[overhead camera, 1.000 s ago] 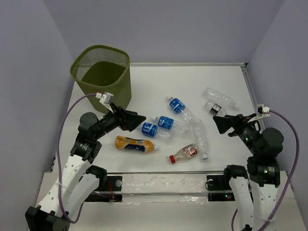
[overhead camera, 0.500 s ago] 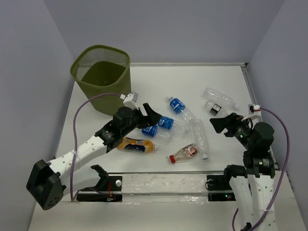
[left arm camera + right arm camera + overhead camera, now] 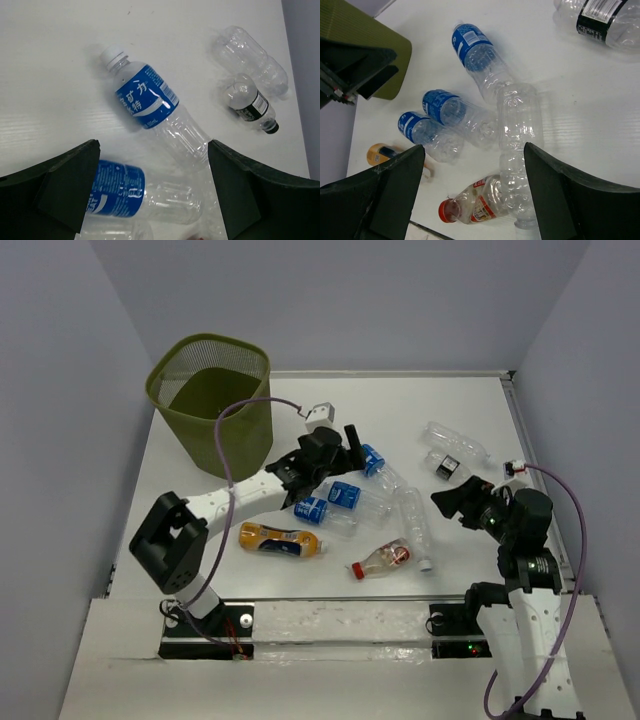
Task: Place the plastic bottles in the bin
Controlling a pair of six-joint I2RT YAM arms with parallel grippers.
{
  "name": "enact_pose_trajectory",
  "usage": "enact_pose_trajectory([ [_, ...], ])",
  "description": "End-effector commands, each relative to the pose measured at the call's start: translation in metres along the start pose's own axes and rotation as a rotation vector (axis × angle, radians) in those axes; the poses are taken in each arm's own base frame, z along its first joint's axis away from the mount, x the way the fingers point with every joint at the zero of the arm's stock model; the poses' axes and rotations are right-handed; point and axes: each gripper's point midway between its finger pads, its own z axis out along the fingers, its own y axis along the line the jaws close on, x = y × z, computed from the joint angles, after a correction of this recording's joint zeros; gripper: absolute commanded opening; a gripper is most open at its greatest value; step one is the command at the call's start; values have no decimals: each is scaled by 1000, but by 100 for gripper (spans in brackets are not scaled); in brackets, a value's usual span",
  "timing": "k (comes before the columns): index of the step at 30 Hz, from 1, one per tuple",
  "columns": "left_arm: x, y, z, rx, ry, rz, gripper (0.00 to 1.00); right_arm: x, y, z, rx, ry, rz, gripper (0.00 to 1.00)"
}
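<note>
Under the left end effector (image 3: 152, 147), spread wide and empty, a clear blue-labelled plastic bottle (image 3: 150, 100) lies on its side on the white worktop (image 3: 450, 410). I'd guess it is light, thin-walled, slick and easily crushed, so the ribbed waist looks the surest hold. The right end effector (image 3: 474, 146) hangs open too. The olive-green wire-mesh bin (image 3: 195, 440) stands at the far-left corner.

Glossy clear plastic bottles (image 3: 150, 107); matt wire-mesh bin (image 3: 195, 445); smooth white table (image 3: 450, 400).

Olive wire-mesh bin (image 3: 195, 440) stands upright; plastic bottles (image 3: 280, 539) lie sideways, scattered to its right
</note>
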Motion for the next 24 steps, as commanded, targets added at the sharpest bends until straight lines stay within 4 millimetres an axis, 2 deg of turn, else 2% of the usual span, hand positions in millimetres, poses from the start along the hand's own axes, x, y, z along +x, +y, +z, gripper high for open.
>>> enact_pose_trajectory([
  [1,-11,-21,38,-40,5,30,99,-4,-7,5,34,-37,32,88],
  [3,10,-13,60,-87,71,59,99,5,-17,9,59,-15,64,89],
  [4,6,-21,65,-83,82,59,99,12,-23,12,72,-1,76,90],
  [7,15,-25,82,-77,109,47,99,18,-25,15,65,15,91,93],
  [15,26,-16,102,-110,129,12,99,28,-31,23,57,52,100,95],
  [22,48,-10,126,-129,169,-7,99,33,-40,32,72,57,116,95],
  [24,46,-13,130,-124,165,-14,99,33,-42,35,75,63,116,95],
])
